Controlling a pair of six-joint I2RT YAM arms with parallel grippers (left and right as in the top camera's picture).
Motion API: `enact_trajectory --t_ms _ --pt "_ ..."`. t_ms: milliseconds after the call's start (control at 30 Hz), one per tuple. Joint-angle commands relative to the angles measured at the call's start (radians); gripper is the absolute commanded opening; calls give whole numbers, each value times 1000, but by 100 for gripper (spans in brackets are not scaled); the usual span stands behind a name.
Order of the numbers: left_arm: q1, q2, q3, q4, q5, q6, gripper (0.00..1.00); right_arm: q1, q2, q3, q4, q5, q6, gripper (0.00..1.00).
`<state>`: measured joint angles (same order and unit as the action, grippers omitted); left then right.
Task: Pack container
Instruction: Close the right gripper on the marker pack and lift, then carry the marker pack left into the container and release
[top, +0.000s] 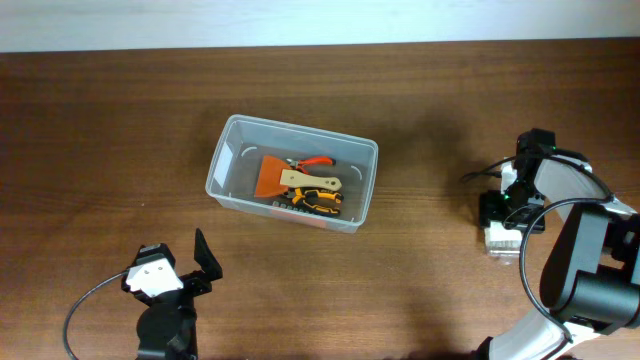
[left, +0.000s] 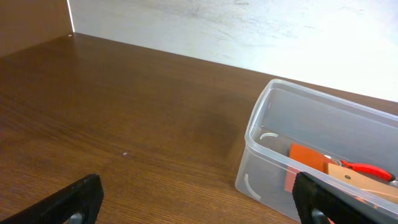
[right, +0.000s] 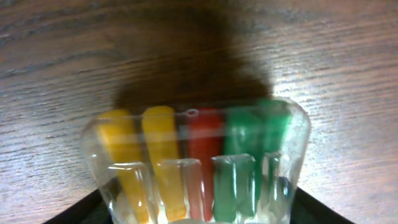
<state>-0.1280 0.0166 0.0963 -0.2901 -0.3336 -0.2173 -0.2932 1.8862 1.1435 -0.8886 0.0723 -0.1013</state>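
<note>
The container (top: 240, 165) sits about mid-bench (top: 100, 150), a little nearer the far edge, with its long side running left to right. There is one container with three tools in it: one orange scraper (top: 270, 176), one pair of red-handled pliers (top: 316, 162) and one yellow-and-black tool (top: 318, 198).

Near the right edge stands one small clear box (right: 199, 162) holding two yellow pieces, one red and what look like two green. The right gripper (right: 199, 214) flanks it, one jaw on each side, but I cannot tell whether they clamp it. The left gripper (left: 199, 200) waits by the near edge toward the left corner, jaws wide apart and empty.

The likely trouble is a shallow hold on the smooth box. It could slip or tip in transit and spill its pieces. It could also catch the container's rim and shove the light bin, or settle crooked on the tools.
</note>
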Motion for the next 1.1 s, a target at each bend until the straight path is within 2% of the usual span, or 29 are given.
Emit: enact_trajectory --t_ms 0,67,267,533,700,833,933,1067 --pt "-3 -5 -3 -2 -3 9 99 -2 23 -33 -1 18 13 54" --pt "-3 -5 -3 -2 -3 9 99 -2 23 -33 -1 18 13 46" --pt "-3 -5 -3 -2 -3 9 99 -1 22 29 -30 6 13 40" --pt "-3 -5 -3 -2 -3 9 99 59 22 365 -205 -9 -2 36" --pt "-3 -5 -3 -2 -3 9 99 227 22 678 -342 -15 -16 35" --pt "-3 -5 -3 -2 -3 9 99 391 22 844 -380 -16 -23 36" --pt "-3 -5 -3 -2 -3 9 99 525 22 914 -374 -16 -48 36" --pt "-3 -5 -3 -2 -3 9 99 710 28 921 -326 -16 -126 37"
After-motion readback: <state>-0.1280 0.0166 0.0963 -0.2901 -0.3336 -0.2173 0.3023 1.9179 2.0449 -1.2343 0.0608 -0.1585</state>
